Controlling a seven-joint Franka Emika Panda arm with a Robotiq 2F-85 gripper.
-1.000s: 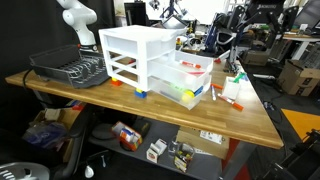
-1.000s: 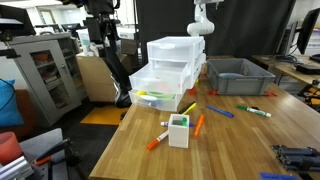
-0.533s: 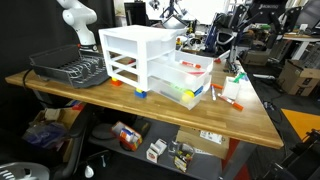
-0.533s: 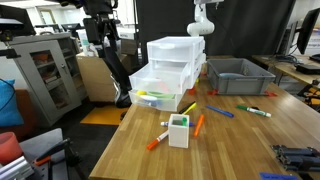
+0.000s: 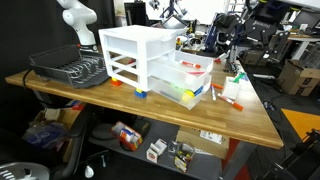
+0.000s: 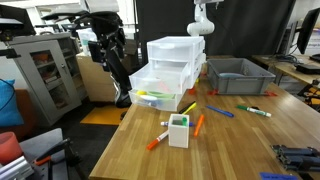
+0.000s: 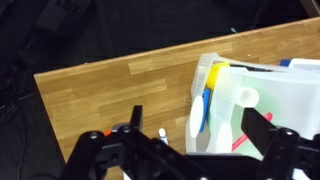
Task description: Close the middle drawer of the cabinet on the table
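Note:
The white three-tier cabinet [image 5: 128, 50] stands on the wooden table [image 5: 245, 122] and shows in both exterior views [image 6: 178, 47]. Its middle drawer [image 5: 192, 68] is pulled out, with something orange-red inside; it also shows in an exterior view [image 6: 163, 73]. The bottom drawer [image 5: 176, 92] with green contents is pulled out too. My gripper [image 5: 237, 47] hangs in the air beyond the drawer fronts, apart from them [image 6: 108, 50]. In the wrist view the gripper [image 7: 198, 126] is open and empty above translucent drawer fronts [image 7: 235, 105]; I cannot tell which tier.
A black wire dish rack [image 5: 68, 68] stands beside the cabinet. A grey bin [image 6: 238, 75] sits behind it. A small white pen holder [image 6: 179, 131] and loose markers [image 6: 200, 123] lie on the table near the drawers. Red markers [image 5: 232, 100] lie near the table edge.
My gripper has shifted slightly lower and nearer the drawer fronts. The drawers and other things have not moved.

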